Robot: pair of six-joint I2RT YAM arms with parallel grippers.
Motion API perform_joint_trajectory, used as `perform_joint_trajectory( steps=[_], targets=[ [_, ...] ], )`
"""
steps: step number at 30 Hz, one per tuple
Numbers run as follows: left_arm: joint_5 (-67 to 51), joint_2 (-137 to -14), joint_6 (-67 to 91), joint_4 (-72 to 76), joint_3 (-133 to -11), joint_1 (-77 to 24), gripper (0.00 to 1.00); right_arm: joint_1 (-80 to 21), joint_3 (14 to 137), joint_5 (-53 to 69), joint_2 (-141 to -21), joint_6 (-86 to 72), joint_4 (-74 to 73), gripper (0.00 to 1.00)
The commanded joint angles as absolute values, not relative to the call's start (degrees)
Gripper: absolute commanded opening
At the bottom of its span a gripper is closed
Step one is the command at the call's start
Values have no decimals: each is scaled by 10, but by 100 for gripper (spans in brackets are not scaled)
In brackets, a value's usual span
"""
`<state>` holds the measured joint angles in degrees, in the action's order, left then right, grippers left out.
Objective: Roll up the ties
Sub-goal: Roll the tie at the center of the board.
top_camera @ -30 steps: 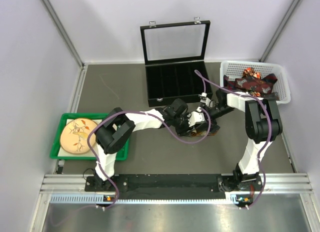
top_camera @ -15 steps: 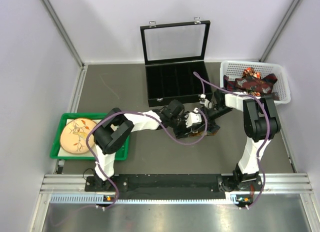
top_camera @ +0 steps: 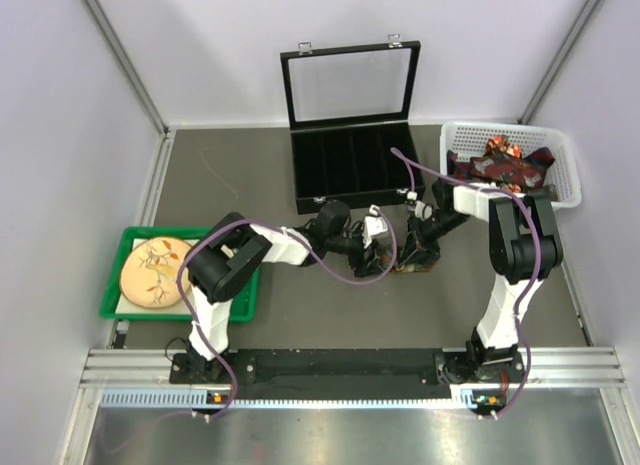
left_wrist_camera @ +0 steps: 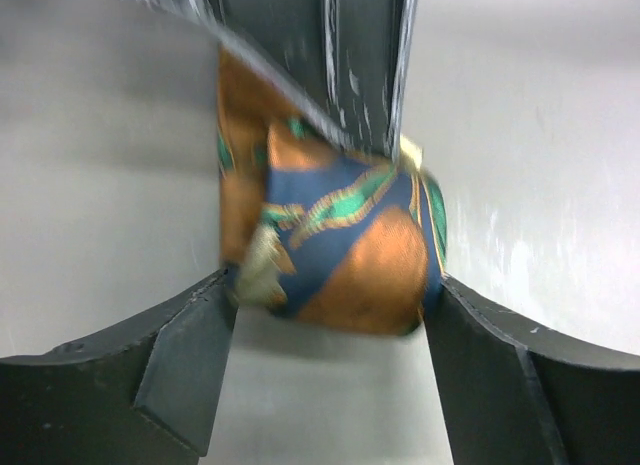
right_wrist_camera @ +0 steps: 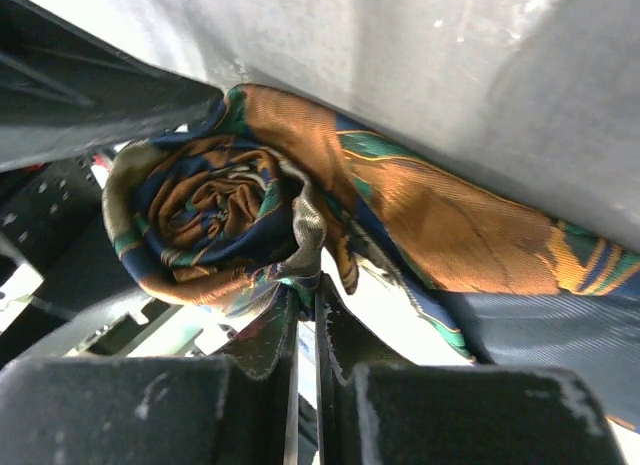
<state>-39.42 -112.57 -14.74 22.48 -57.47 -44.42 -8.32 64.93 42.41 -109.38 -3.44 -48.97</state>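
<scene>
Left jaws have widened around the coiled orange-blue tie (left_wrist_camera: 345, 250).

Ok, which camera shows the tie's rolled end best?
Right wrist: the tie fills the frame and its spiral coil faces the lens. Left wrist shows only the roll's blurred outer side; top external shows just a small dark patch.

Bare grey tabletop (top_camera: 300, 325) lies open along the near side and in the far left corner. Centre passage is blocked: left gripper (top_camera: 378, 243) and right gripper (top_camera: 418, 241) meet head-on over a rolled orange-and-blue patterned fabric tie (left_wrist_camera: 340, 255), which fills the gap between the left fingers (left_wrist_camera: 180, 375). An open black compartment case (top_camera: 350, 170) stands just behind them; a purple cable (top_camera: 345, 275) loops in front. White plastic basket (top_camera: 510, 128) bounds the right, green tray (top_camera: 170, 314) the left.
</scene>
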Motion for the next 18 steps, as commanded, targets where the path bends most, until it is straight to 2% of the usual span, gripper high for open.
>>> perform_joint_trajectory(
  steps=[1,4,7,14,18],
  targets=[
    [-440,-1154,-91,405,-571,-451,80,-80,663,301,-1113,-12,-448,0],
    [-447,-1177,-99,466,-574,-456,81,-79,669,303,-1119,-13,-452,0],
    [-448,-1195,-129,446,-595,-461,78,-80,673,308,-1124,-11,-455,0],
    [-423,-1209,-186,363,-617,-473,59,-80,686,320,-1136,-4,-464,0],
    [-395,-1208,-193,291,-634,-474,38,-79,698,337,-1137,-2,-476,0]
  ],
)
